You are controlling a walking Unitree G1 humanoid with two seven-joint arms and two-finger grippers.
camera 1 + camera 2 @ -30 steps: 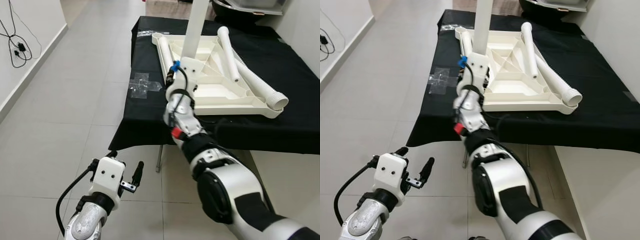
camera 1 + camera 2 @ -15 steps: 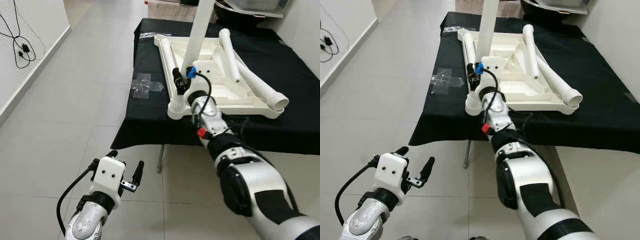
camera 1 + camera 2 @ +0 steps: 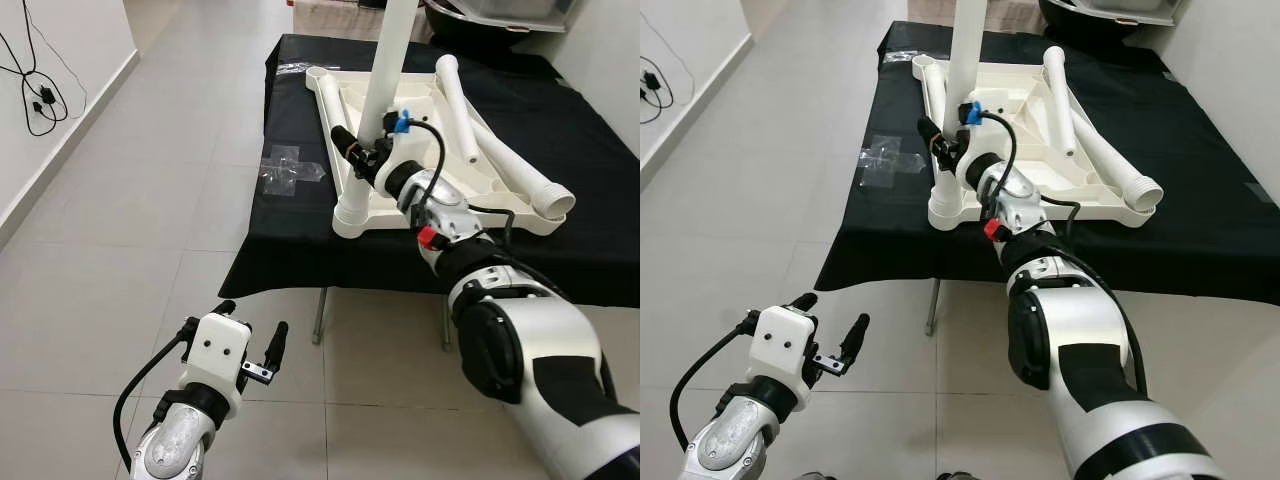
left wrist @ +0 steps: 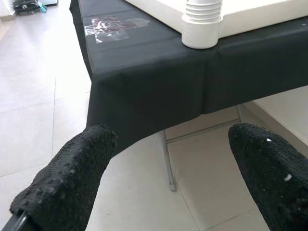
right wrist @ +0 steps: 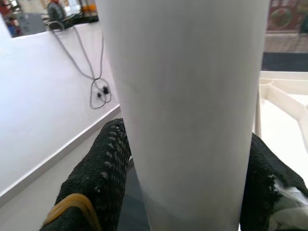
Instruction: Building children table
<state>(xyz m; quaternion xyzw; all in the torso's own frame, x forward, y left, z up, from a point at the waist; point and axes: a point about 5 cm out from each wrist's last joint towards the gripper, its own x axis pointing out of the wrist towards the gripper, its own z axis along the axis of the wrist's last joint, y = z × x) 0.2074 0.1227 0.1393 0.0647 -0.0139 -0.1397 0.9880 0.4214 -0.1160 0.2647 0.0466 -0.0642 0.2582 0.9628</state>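
Pale grey floor tiles [image 3: 150,200] spread across the room under even light. A white wall [image 3: 60,40] with a skirting board runs at 10 o'clock, black cables [image 3: 40,90] hanging on it. A black-draped counter [image 3: 290,250] stands at 1 o'clock.

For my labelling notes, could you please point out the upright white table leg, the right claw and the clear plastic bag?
Upright white plastic table leg [image 3: 388,60], left eye view, mid-shaft.
Right claw [image 3: 352,152], left eye view, between fingertips.
Clear plastic bag [image 3: 288,167], left eye view, centre.

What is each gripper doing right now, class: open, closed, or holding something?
Left gripper: open, holding nothing, low over the floor before the black-clothed table.
Right gripper: closed around the upright white table leg, one finger on each side.
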